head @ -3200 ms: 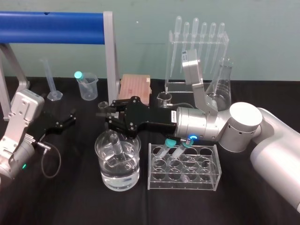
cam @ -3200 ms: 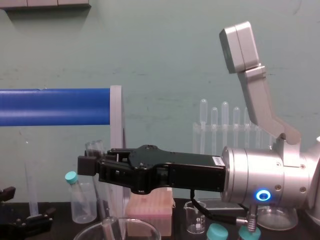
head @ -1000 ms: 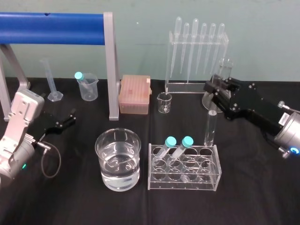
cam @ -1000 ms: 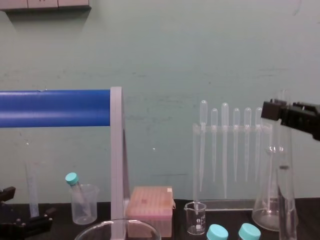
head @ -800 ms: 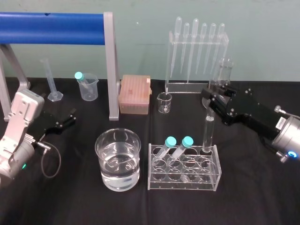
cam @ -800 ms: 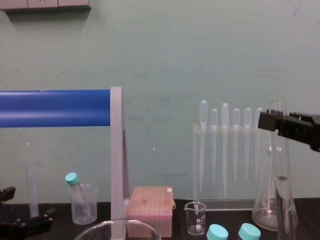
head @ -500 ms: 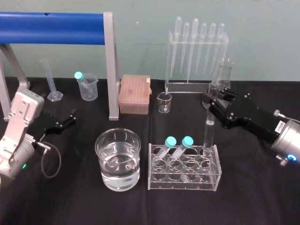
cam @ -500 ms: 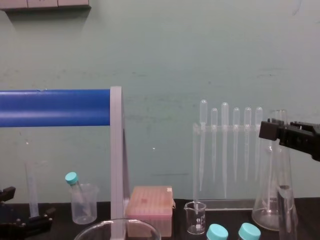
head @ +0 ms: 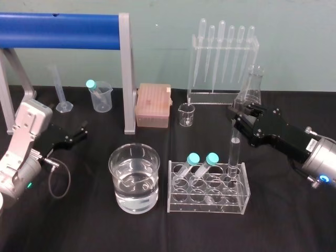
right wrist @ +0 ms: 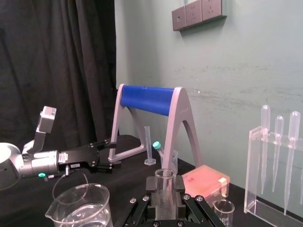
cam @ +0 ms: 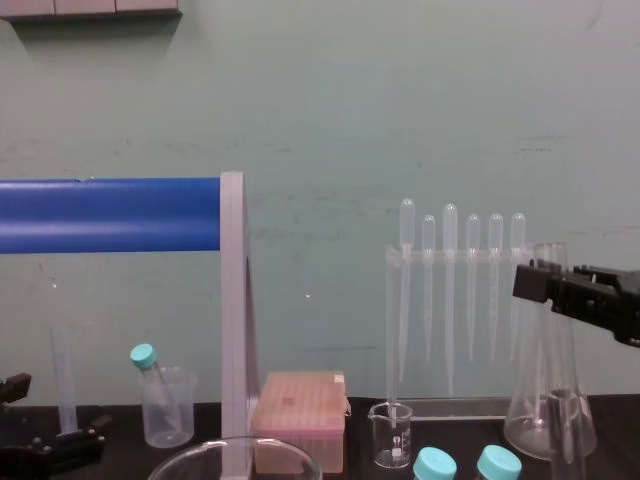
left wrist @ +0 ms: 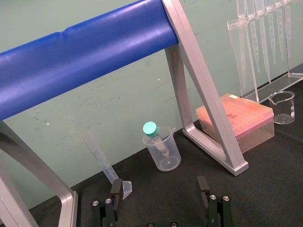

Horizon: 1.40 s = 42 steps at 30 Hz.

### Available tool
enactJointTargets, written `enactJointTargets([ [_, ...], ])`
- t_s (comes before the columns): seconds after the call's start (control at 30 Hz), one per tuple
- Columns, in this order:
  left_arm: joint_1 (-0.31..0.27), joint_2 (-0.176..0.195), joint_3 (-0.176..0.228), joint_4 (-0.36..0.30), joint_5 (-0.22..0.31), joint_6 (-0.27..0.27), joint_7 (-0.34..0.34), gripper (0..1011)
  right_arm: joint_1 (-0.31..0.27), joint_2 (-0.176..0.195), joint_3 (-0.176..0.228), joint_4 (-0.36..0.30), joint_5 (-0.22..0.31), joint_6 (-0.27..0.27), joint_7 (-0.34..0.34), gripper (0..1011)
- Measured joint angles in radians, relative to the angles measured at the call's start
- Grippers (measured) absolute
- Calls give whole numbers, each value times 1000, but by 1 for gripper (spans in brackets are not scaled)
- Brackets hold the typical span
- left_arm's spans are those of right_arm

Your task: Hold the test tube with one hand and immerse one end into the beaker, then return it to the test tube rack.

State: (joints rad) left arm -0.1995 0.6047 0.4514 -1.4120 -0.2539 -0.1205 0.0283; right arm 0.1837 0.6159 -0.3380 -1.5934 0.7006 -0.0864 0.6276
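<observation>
One test tube [head: 234, 152] is held upright by the right gripper [head: 237, 119], whose fingers [right wrist: 151, 185] are closed narrowly on the upper part of the glass, just below the open rim. The lower end of the tube is set into a hole in the back row of the test tube rack [head: 207, 206], near the right end of the rack. Whether the tube reaches the base of the rack cannot be told. Two teal-capped tubes [head: 193, 158] are leaned side by side in the same rack, to the left of the held tube.

The rack is placed toward the front edge of the bench [head: 283, 220], a little right of its middle. Just beside the rack on its left, and apart from it, the beaker [head: 134, 178] is found; it is filled about halfway with a clear liquid.

Along the back edge of the bench more containers are arranged. A small graduated beaker [head: 185, 114] and a conical flask [head: 252, 86] are seen in front of a clear stand [head: 223, 94] in which six pipettes are hung. A pink box [head: 153, 105] is set left of the small beaker. Farther left, a cloudy beaker [head: 101, 98] is seen with one teal-capped tube leaned inside it, and a slim measuring cylinder [head: 60, 89] is placed near the back left corner.

The left gripper [left wrist: 161, 189] is kept low near the left edge of the bench, with its fingers spread wide.
</observation>
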Motion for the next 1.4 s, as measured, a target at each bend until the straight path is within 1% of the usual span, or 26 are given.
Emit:
enactJointTargets([
  [0.4, 0, 0, 0, 0, 0, 0, 0, 1000, 17, -7, -20, 45, -18, 5, 12, 226],
  [0.7, 0, 0, 0, 0, 0, 0, 0, 1000, 39, -25, -40, 96, -27, -2, 33, 226],
  [0.93, 0, 0, 0, 0, 0, 0, 0, 1000, 55, -33, -56, 125, -35, 3, 44, 226],
  [1.13, 0, 0, 0, 0, 0, 0, 0, 1000, 56, -32, -63, 127, -45, 12, 40, 226],
  [1.4, 0, 0, 0, 0, 0, 0, 0, 1000, 55, -31, -63, 126, -45, 12, 39, 226],
])
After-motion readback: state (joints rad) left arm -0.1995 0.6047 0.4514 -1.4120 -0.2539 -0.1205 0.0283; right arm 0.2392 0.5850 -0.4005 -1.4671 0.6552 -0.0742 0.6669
